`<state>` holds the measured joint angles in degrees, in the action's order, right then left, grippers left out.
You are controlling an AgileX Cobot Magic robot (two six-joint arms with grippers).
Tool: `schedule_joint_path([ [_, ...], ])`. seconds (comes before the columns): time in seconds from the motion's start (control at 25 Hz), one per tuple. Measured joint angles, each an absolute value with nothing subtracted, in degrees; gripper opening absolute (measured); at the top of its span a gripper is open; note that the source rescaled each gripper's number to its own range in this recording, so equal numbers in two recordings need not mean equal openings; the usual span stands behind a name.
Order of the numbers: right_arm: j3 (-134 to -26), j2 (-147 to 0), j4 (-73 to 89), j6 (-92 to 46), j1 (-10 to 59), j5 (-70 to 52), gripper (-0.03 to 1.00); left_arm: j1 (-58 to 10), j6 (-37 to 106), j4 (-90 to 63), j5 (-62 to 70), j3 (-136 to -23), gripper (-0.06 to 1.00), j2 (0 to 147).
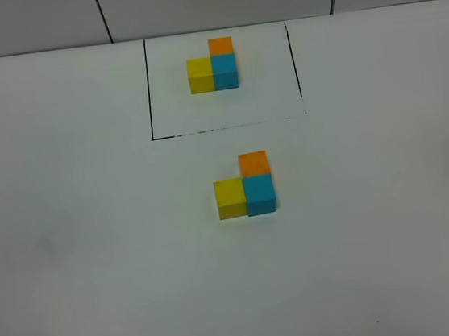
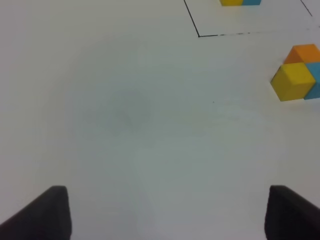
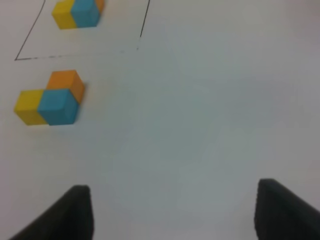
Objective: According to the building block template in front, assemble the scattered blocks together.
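From overhead, the three scattered blocks sit joined in an L: yellow block (image 1: 229, 197) touching the blue block (image 1: 260, 194), orange block (image 1: 253, 164) at the blue one's 12 o'clock. The framed template (image 1: 212, 65), three cubes too, lies further toward 12 o'clock. Only the wrist views show the grippers: left gripper (image 2: 167, 212) and right gripper (image 3: 172, 210) both spread wide, holding nothing, over the bare white table (image 1: 97, 255)

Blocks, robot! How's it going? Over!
Left gripper open, empty. Right gripper open, empty. Scattered blocks joined in an L, matching the building block template. Nothing in the way.
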<state>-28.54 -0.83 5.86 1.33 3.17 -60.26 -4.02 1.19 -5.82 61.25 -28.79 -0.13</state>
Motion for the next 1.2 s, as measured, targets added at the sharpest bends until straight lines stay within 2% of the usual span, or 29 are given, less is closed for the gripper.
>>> schedule_joint_path([
  [0.2, -28.5, -0.8, 6.2, 1.5, 1.2, -60.3, 0.26, -4.0, 1.2, -5.8, 61.3, -28.8, 0.79, -0.1],
  [0.36, -28.5, -0.8, 6.2, 1.5, -1.9, -60.3, 0.21, -4.0, 1.2, -5.8, 61.3, -28.8, 0.79, -0.1],
  [1.2, -28.5, -0.8, 6.2, 1.7, -3.5, -60.3, 0.20, -4.0, 1.2, -5.8, 61.3, -28.8, 0.79, -0.1],
])
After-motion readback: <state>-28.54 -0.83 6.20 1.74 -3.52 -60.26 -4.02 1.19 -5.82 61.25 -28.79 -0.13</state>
